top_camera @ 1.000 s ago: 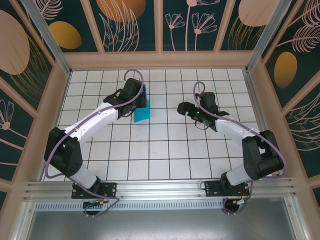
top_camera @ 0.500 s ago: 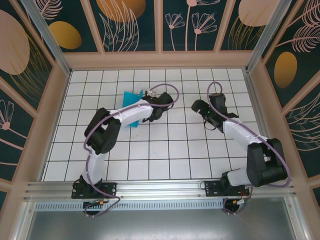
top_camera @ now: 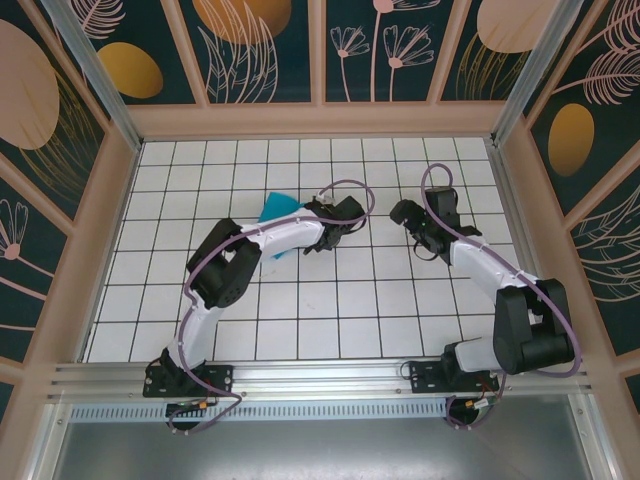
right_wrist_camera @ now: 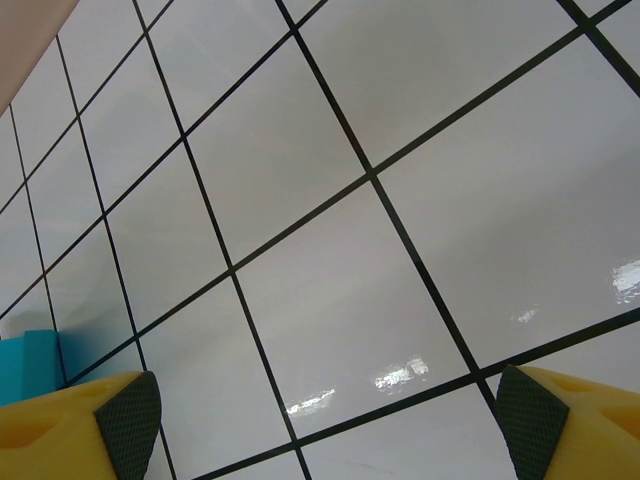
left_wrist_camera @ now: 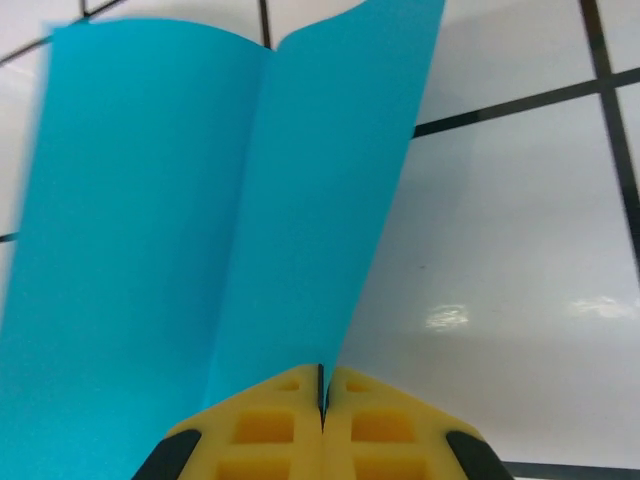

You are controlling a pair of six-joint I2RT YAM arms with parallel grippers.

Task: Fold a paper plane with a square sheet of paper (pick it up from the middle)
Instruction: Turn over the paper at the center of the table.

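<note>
The white tiled table [top_camera: 330,300] lies between patterned walls. The left arm [top_camera: 285,238] is bent sharply at the elbow, and its forearm reaches toward the middle of the table. It passes over the square sheet of paper [left_wrist_camera: 200,250], which is a little left of centre. The right arm [top_camera: 480,265] stretches forward with its head turned toward the left one, probably ready to help with a crease. The sheet is pinched at its edge, and its two halves bend together like an open book. I think this grip prepares the first fold. The left gripper [left_wrist_camera: 322,400] is closed tight on the paper. The right gripper [right_wrist_camera: 320,430] has its jaws wide apart and holds nothing.
</note>
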